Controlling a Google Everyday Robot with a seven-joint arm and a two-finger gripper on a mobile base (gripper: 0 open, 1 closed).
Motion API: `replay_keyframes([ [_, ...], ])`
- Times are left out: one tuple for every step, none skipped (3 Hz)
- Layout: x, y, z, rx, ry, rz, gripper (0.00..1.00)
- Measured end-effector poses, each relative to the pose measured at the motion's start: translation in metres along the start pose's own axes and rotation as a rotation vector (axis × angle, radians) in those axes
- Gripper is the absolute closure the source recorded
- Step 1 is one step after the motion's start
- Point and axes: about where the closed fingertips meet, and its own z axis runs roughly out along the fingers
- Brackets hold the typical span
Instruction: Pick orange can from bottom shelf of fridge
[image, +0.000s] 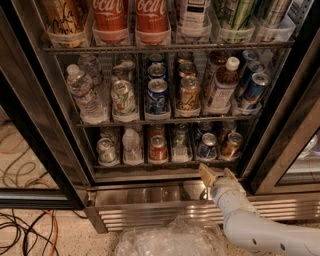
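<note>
Coppery orange drink can, silver top (231, 145), stands upright at front of rightmost lane on dark wire bottom shelf (170, 163) of black-framed glass-door fridge (272, 130). Our cream two-finger tool (218, 174) sits just below shelf lip, fingers spread, empty, apart from can. Can at 1 o'clock from tool; blue can (207, 146) at 11. We judge: reach up-right, fingers straddling can's vertical axis.
</note>
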Motion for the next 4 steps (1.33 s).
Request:
replay_keyframes([
  [0.002,-0.007,0.008,0.025,-0.032,-0.029,0.33],
  [-0.004,-0.017,0.020,0.053,-0.077,-0.077,0.31],
  [-0.009,-0.023,0.028,0.074,-0.112,-0.126,0.31],
  [-0.017,-0.030,0.029,0.108,-0.154,-0.174,0.32],
])
